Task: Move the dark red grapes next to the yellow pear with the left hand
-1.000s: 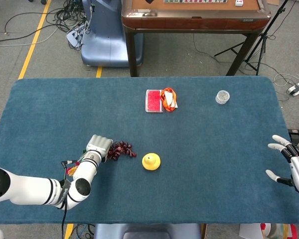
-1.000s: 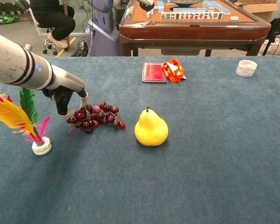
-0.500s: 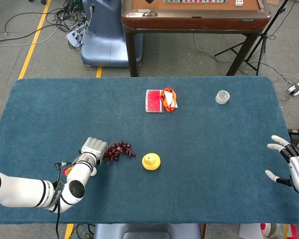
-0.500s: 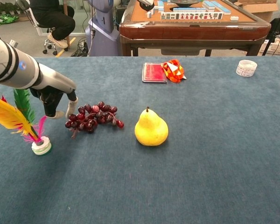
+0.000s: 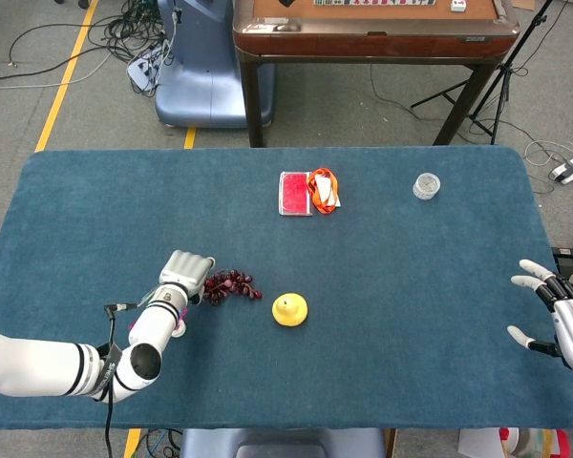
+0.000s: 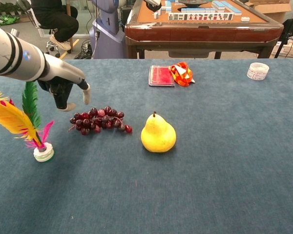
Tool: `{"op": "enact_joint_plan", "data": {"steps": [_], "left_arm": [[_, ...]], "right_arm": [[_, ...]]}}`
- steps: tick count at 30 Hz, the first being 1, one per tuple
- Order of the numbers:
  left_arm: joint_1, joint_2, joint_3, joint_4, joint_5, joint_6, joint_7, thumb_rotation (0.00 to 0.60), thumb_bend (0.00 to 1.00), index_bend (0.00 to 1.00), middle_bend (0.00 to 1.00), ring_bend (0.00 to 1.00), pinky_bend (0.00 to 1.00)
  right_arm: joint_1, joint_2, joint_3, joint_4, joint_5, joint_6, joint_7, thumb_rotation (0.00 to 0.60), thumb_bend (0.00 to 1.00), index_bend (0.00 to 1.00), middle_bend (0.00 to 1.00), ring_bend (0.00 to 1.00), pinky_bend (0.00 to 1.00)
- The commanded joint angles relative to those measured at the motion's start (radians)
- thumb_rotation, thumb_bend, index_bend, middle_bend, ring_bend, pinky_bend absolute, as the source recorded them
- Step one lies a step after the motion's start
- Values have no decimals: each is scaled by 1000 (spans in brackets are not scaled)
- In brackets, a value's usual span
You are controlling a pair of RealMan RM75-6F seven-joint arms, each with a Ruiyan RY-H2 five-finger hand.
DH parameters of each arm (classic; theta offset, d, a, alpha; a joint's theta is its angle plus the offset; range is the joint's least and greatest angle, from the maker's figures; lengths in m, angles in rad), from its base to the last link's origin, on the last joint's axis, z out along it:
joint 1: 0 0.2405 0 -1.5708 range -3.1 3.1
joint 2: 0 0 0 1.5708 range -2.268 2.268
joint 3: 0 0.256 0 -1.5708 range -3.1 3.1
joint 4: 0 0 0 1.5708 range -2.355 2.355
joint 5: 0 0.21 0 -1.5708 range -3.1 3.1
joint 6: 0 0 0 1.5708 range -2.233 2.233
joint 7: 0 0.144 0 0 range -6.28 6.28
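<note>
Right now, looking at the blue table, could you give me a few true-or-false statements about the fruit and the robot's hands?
1. The dark red grapes lie on the blue cloth table, left of the yellow pear in the chest view. True.
2. The left hand holds the grapes. False: it holds nothing and hangs just above and beside them.
3. The pear lies on its side. False: it stands upright, stem up.
4. The right hand is at the table's right edge, fingers apart, holding nothing. True.
5. A feathered shuttlecock stands near the left hand. True.
</note>
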Motion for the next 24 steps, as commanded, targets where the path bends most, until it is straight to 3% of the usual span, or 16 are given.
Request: {"op": "enact_joint_plan", "data": {"steps": [1, 12, 24], "left_arm": [[8, -16, -15, 13, 28, 1, -23, 600, 552, 139, 1000, 1000, 1000], [-20, -90, -28, 70, 16, -44, -32, 600, 553, 111, 1000, 1000, 1000], [-57, -124, 17, 108, -60, -63, 9, 600, 553, 140, 1000, 1000, 1000]], "right_arm": [[0, 0, 0, 0, 0, 0, 0, 600, 113, 285, 172, 167, 312], [-2, 5, 2, 1, 1, 4, 11, 600, 112, 286, 172, 167, 312], [-4, 8, 4, 2, 4, 7, 19, 600, 112, 286, 172, 167, 312]]}}
